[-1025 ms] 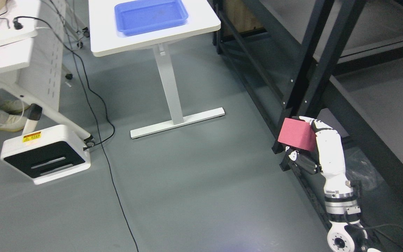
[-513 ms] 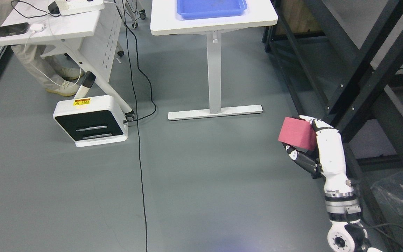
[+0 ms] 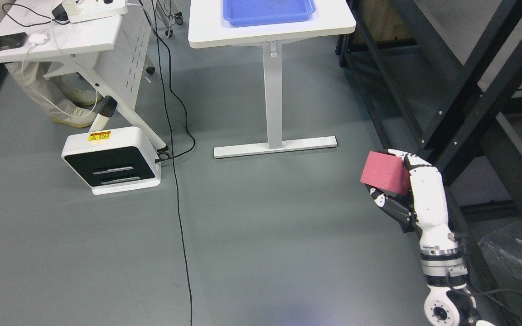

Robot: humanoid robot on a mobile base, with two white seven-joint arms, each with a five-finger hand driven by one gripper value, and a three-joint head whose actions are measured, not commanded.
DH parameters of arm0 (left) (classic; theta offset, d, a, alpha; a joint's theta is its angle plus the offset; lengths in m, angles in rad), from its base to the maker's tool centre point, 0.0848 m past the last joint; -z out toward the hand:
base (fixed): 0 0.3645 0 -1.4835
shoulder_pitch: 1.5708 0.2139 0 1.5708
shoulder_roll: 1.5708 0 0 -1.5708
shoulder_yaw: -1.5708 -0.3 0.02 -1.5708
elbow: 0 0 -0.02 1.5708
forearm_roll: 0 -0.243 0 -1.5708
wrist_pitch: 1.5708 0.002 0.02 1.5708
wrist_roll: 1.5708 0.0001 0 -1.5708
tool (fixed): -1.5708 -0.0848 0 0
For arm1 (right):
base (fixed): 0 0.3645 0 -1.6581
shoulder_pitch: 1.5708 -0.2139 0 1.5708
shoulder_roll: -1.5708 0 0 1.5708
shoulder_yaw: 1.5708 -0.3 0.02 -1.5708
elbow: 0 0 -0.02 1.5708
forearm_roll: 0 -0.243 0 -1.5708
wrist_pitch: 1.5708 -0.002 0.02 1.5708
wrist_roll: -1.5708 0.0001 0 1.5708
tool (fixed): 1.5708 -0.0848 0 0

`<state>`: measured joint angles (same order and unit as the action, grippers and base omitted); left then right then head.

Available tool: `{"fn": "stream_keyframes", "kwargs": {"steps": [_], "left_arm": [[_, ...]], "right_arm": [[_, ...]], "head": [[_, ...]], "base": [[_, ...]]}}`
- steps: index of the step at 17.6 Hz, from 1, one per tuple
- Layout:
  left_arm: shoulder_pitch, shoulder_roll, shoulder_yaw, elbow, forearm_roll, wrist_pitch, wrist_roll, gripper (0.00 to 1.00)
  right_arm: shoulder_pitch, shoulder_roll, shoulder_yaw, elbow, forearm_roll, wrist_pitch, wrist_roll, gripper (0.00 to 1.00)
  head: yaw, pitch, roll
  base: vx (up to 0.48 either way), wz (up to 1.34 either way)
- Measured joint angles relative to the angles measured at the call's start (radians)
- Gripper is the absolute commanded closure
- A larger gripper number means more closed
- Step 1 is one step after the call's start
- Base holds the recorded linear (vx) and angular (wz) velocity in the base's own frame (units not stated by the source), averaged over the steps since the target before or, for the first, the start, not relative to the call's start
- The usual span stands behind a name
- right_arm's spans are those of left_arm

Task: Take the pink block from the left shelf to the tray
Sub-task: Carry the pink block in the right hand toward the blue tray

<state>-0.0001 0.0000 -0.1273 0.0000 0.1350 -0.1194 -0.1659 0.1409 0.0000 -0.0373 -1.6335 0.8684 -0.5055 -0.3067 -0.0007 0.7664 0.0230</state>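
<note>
My right hand [image 3: 394, 181] is raised at the lower right of the head view, its white and black fingers curled around a pink block [image 3: 384, 172]. The block hangs above the grey floor, well short of the table. A blue tray [image 3: 268, 11] lies on a white table [image 3: 338, 22] at the top centre, partly cut off by the picture's edge. The left arm does not show.
A black metal shelf frame [image 3: 460, 95] fills the right side, close beside my right arm. A black cable [image 3: 177, 190] runs across the floor. A white box stands at the left under a desk [image 3: 39, 43], with a person's legs [image 3: 68, 97] behind it.
The whole picture has shifted, so the camera has turned: table and tray now sit nearer the top centre. My right hand keeps the pink block in the same place in the picture.
</note>
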Motion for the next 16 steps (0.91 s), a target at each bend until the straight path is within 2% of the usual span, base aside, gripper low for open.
{"fn": "stream_keyframes", "kwargs": {"steps": [8,16], "left_arm": [[0.0,0.0,0.0,0.0,0.0,0.001,0.0,0.0],[0.0,0.0,0.0,0.0,0.0,0.002,0.0,0.0]], "right_arm": [[0.002,0.0,0.001,0.0,0.0,0.0,0.0,0.94],[0.0,0.0,0.002,0.0,0.0,0.0,0.0,0.94]], "head": [[0.0,0.0,0.0],[0.0,0.0,0.0]], "base": [[0.092,0.27],[0.189,0.12]]}}
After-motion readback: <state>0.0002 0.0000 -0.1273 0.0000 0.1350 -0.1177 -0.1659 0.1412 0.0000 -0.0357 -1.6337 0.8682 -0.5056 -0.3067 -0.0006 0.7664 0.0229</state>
